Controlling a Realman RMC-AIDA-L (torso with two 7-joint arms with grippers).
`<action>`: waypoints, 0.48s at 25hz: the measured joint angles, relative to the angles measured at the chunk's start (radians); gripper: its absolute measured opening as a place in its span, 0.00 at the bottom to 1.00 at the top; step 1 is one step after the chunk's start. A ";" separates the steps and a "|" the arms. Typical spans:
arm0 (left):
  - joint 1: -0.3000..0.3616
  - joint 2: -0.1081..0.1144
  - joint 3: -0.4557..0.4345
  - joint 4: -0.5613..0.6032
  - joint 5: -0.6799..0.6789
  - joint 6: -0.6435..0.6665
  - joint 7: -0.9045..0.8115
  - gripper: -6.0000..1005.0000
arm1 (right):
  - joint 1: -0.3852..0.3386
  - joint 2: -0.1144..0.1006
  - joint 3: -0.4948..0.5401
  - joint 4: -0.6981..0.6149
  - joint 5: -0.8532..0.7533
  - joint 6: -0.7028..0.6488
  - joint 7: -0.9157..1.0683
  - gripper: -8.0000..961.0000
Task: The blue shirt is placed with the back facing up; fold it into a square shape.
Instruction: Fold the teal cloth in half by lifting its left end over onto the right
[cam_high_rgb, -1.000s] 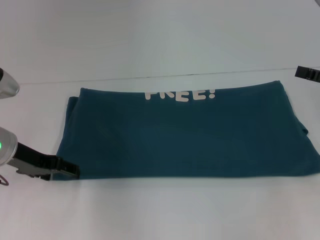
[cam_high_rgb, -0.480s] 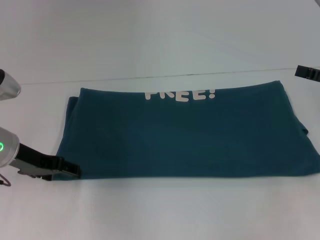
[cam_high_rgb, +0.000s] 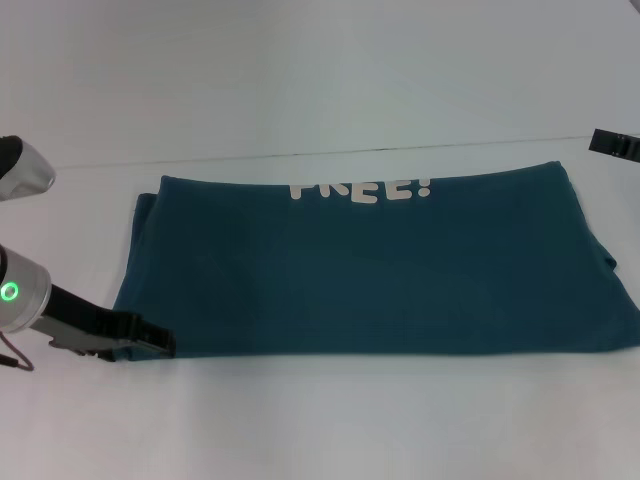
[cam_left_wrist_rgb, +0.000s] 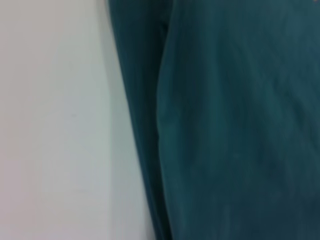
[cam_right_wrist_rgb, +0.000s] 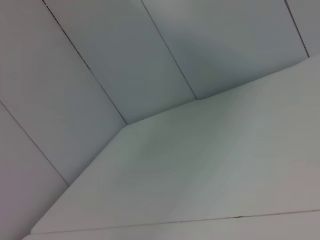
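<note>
The blue shirt (cam_high_rgb: 380, 270) lies flat on the white table (cam_high_rgb: 330, 420) as a wide folded rectangle. The lower part of white "FREE!" lettering (cam_high_rgb: 362, 189) shows along its far edge. My left gripper (cam_high_rgb: 150, 341) sits low at the shirt's near left corner, its tip touching or overlapping the cloth edge. The left wrist view shows layered shirt edges (cam_left_wrist_rgb: 150, 125) beside bare table (cam_left_wrist_rgb: 55, 125). My right gripper (cam_high_rgb: 615, 144) is parked at the far right, beyond the shirt's far right corner, with only a dark tip showing.
A pale wall (cam_high_rgb: 320, 70) rises behind the table's far edge. The right wrist view holds only the table surface (cam_right_wrist_rgb: 200, 175) and wall panels (cam_right_wrist_rgb: 100, 60). White table surrounds the shirt on the near side and the left.
My left gripper has slid a little to the right along the near edge, onto the shirt's near left corner. The shirt and the right arm have not moved.
</note>
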 joint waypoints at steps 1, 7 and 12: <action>-0.002 0.000 -0.001 0.000 -0.002 0.002 0.001 0.87 | -0.001 0.000 0.000 0.000 0.000 0.000 0.000 0.94; -0.012 0.000 0.000 0.000 -0.033 0.008 0.004 0.87 | -0.005 -0.001 0.000 0.000 0.000 -0.001 0.000 0.94; -0.018 0.000 0.001 0.002 -0.047 0.009 0.008 0.87 | -0.006 -0.002 0.000 0.001 0.000 0.000 0.000 0.94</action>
